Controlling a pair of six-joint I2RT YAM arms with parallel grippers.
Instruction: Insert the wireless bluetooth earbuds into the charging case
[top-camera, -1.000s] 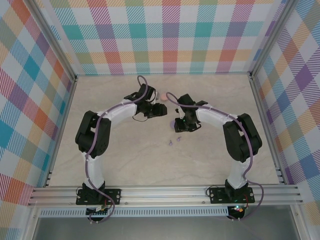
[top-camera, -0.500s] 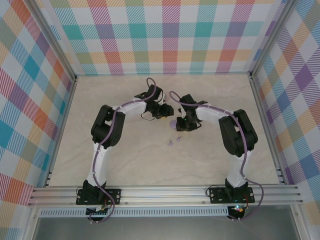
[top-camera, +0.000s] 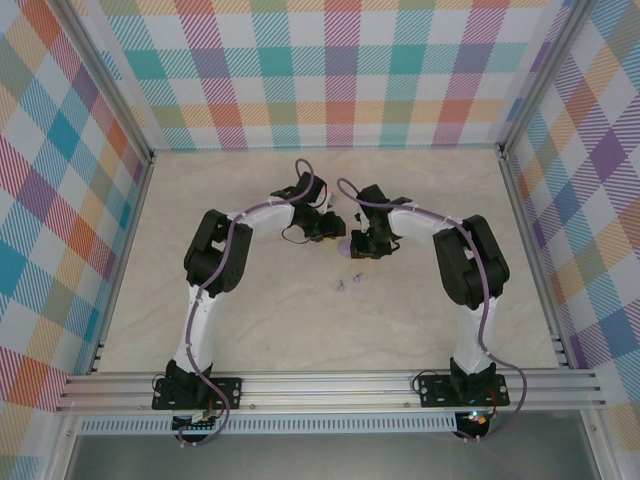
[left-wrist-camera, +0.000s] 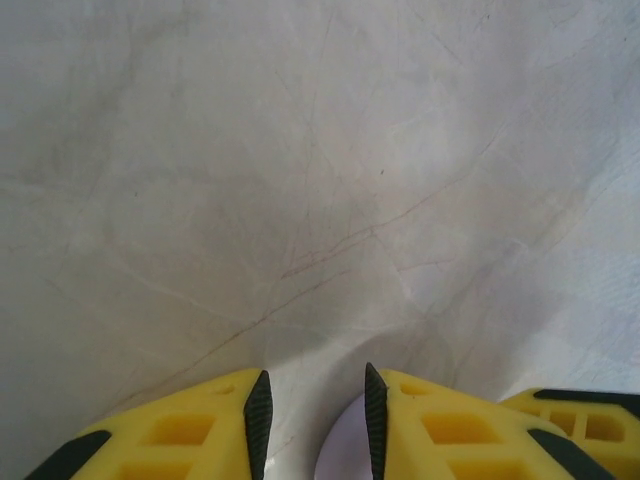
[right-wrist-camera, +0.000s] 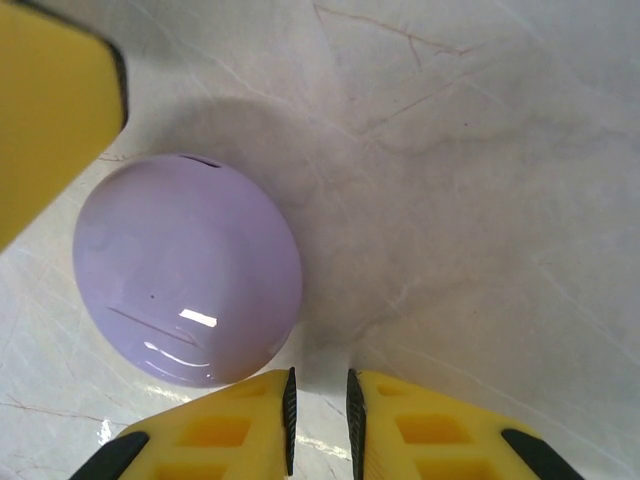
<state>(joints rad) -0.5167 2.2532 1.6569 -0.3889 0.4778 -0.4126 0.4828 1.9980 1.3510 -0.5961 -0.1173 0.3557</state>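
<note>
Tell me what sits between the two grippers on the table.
In the top external view, a glossy lilac round case lies between the left gripper and right gripper.
</note>
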